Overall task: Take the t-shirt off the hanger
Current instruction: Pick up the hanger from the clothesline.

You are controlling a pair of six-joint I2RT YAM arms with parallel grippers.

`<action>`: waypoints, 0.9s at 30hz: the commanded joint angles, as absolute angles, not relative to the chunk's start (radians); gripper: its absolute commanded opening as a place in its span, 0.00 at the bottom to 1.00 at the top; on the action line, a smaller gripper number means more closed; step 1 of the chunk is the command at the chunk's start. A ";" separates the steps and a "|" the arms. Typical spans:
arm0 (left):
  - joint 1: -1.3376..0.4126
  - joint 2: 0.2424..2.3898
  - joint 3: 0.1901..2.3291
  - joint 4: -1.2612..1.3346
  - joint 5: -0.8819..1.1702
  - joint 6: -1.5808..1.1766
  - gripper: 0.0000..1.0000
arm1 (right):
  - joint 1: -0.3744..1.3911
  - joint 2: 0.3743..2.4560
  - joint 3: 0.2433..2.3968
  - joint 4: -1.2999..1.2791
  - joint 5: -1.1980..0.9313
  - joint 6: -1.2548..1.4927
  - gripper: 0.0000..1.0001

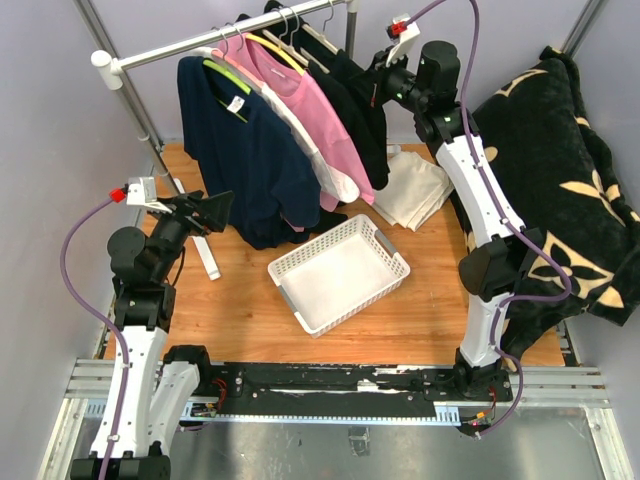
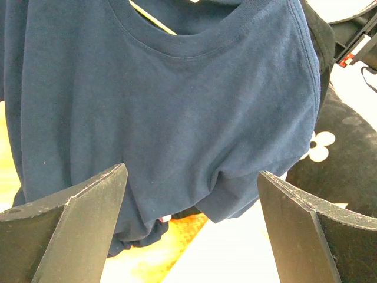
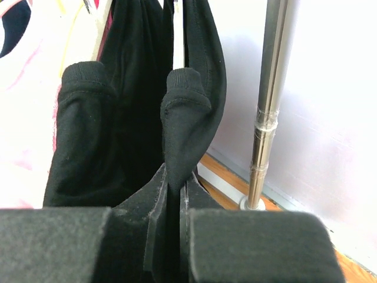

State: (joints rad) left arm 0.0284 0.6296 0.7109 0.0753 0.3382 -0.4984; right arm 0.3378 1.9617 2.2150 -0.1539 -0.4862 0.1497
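- My right claw [image 3: 175, 183] is pressed together on a fold of the black t-shirt [image 3: 194, 88], pinching the cloth between both pads just under a rounded, ribbed hem
- That arm rises from its base, bends at the elbow and reaches forward, with the wrist up among the garments at the right end of the rail [image 1: 230, 35]
- My left claw [image 2: 191, 177] is spread wide and holds nothing; its two dark wedge fingers frame the navy t-shirt [image 2: 177, 106], and that arm sits low, tilted up toward it
- The black t-shirt hangs from the rail behind a pink shirt [image 1: 300, 100]; it is a soft matte knit falling in long vertical folds
- The navy one has a ribbed round collar with a lime-green hanger [image 2: 150, 15] showing in the neck
- A shiny steel upright [image 3: 268, 106] stands just right of my pinch, apart from the cloth
- Below the clothes a white lattice basket [image 1: 318, 242] sits on the wooden table [image 1: 240, 300], with bare board around it
- A black flowered blanket [image 1: 560, 170] lies close beside my right arm
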 commanded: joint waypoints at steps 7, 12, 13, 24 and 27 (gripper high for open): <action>0.020 0.643 0.774 0.084 0.350 -0.494 0.97 | 0.347 1.898 2.218 -0.036 -0.450 0.159 0.01; 0.020 0.664 0.818 0.081 0.357 -0.500 0.97 | 0.347 1.847 2.197 0.056 -0.411 0.173 0.01; 0.020 0.666 0.823 0.083 0.359 -0.503 0.97 | 0.347 1.842 2.198 0.072 -0.403 0.176 0.01; 0.020 0.694 0.906 0.080 0.381 -0.518 0.97 | 0.347 1.759 2.151 0.054 -0.396 0.150 0.01; 0.020 0.707 0.925 0.084 0.390 -0.520 0.97 | 0.347 1.682 2.045 0.046 -0.372 0.120 0.01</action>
